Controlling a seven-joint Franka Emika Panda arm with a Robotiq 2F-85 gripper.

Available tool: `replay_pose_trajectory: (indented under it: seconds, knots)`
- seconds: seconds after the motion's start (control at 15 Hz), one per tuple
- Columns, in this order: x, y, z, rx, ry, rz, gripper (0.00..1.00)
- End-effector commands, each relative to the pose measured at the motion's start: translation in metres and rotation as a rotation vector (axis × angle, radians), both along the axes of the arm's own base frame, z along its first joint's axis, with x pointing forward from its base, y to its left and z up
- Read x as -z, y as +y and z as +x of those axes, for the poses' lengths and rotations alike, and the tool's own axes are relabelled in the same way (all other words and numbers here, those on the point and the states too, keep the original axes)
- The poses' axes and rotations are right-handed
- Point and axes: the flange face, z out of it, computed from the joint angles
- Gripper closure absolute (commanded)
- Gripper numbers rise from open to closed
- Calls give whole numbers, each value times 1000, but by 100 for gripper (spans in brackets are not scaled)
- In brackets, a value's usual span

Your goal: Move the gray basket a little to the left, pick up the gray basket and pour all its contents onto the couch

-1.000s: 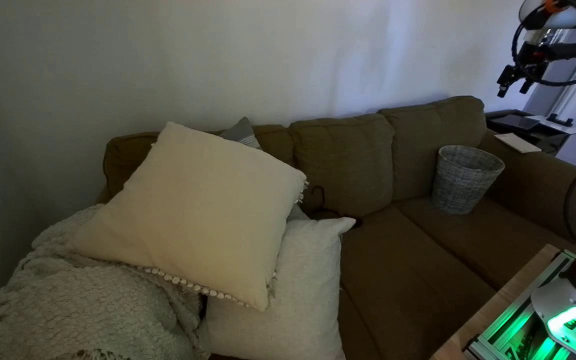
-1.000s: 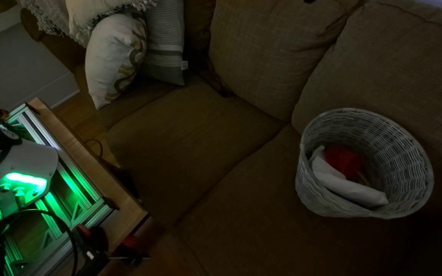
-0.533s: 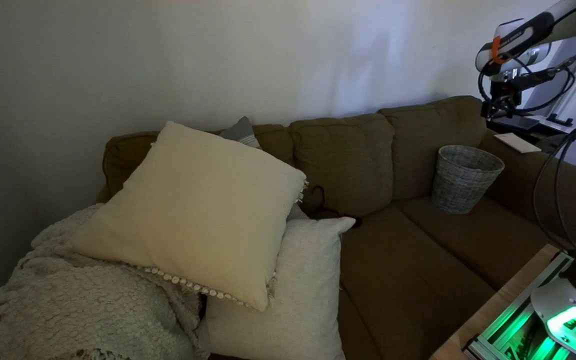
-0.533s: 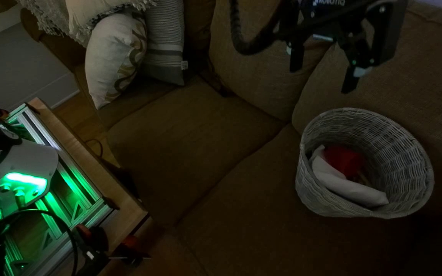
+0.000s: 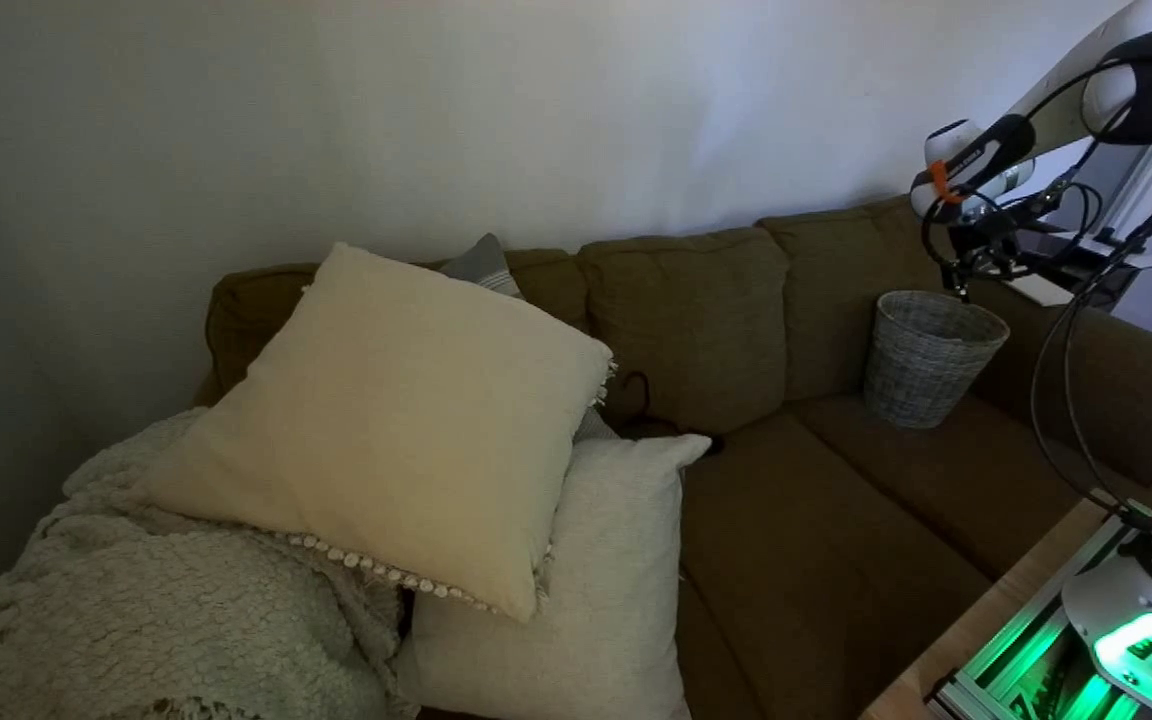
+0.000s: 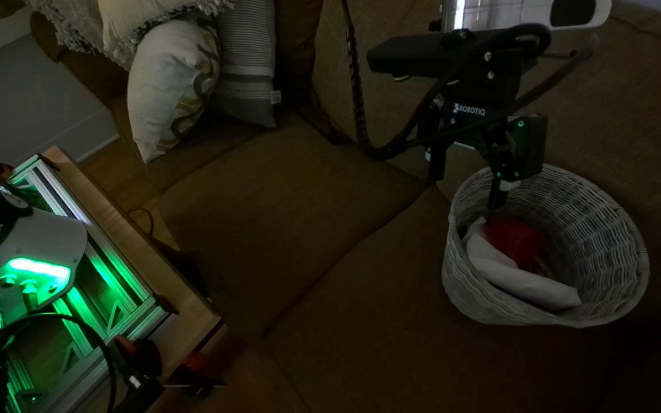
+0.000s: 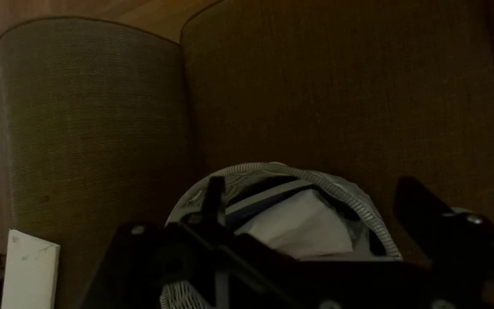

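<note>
Here's your gripper (image 6: 466, 190), spread wide and holding nothing, hanging over the gray wicker basket (image 5: 921, 375): one finger shows above the mouth, the other outside the rim; contact is too hard to call. The basket sits upright on the couch (image 6: 296, 229), a white cloth-like bundle (image 6: 517, 281) and a red item (image 6: 514, 238) inside, so lifting and pouring are all ahead of you, and the leftward shift looks undone too. Watch the back cushion (image 5: 834, 295) just behind and the armrest (image 7: 97, 116) near it, where a pale slab (image 7: 29, 274) lies; they likely crowd your swing. Farthest off, a cream pillow (image 5: 396, 430) and fleece blanket (image 5: 166, 600) heap the opposite end.
</note>
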Motion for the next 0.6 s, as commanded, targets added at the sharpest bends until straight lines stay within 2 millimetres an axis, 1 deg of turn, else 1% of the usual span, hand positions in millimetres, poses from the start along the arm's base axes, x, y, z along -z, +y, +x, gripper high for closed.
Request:
replay_pose_trajectory:
  seconds: [0.0, 0.07, 0.13, 0.2, 0.33, 0.53]
  knots:
    - [-1, -2, 2, 0, 0, -2, 0]
    - [-3, -2, 3, 0, -3, -5, 0]
    - [-12, 10, 5, -112, -97, -11, 0]
    - [-7, 19, 6, -168, -99, 4, 0]
    - [6, 22, 16, -253, -186, 27, 0]
    - [29, 25, 21, -363, -309, 69, 0]
